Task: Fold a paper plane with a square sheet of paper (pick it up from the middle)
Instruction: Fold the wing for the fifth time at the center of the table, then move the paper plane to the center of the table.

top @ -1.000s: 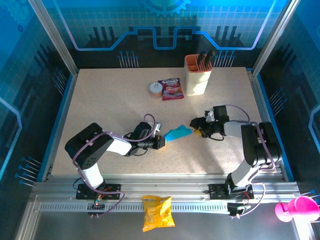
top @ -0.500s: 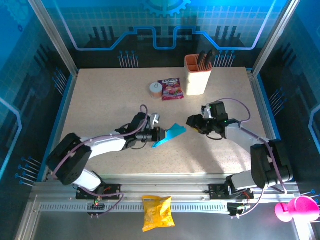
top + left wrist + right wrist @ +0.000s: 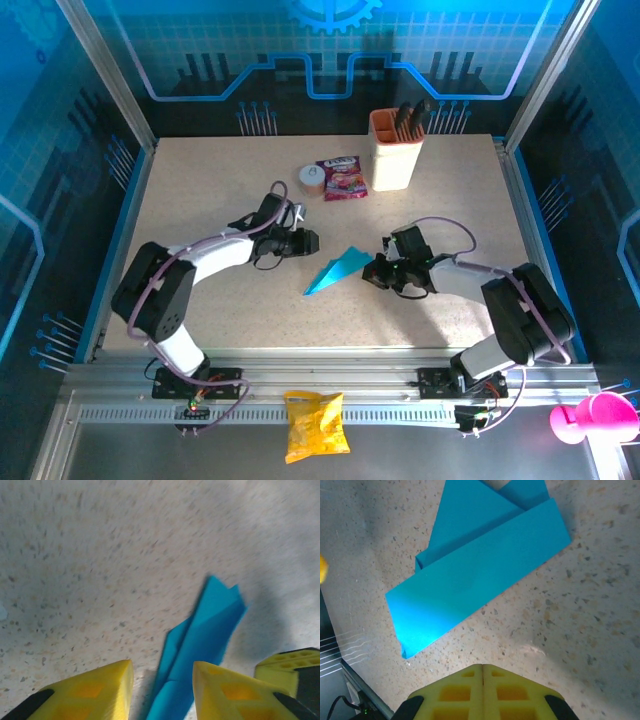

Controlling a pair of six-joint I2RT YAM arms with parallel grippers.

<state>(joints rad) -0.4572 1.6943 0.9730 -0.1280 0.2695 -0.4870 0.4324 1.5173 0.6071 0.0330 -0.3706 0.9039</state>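
I work in a robot lab cell: my speckled table [image 3: 200,200] sits boxed in by blue circuit-patterned panels [image 3: 330,50] and metal frame posts [image 3: 105,75], with a slotted aluminium rail [image 3: 350,375] along its near edge.

A beige speckled desk [image 3: 450,190] is enclosed by blue-lit panels [image 3: 200,40] printed with grid and circuit patterns and framed by aluminium posts [image 3: 108,75]; an aluminium rail [image 3: 400,400] is mounted along its near edge.

Plane [image 3: 335,270] loose from L gripper [image 3: 309,241]
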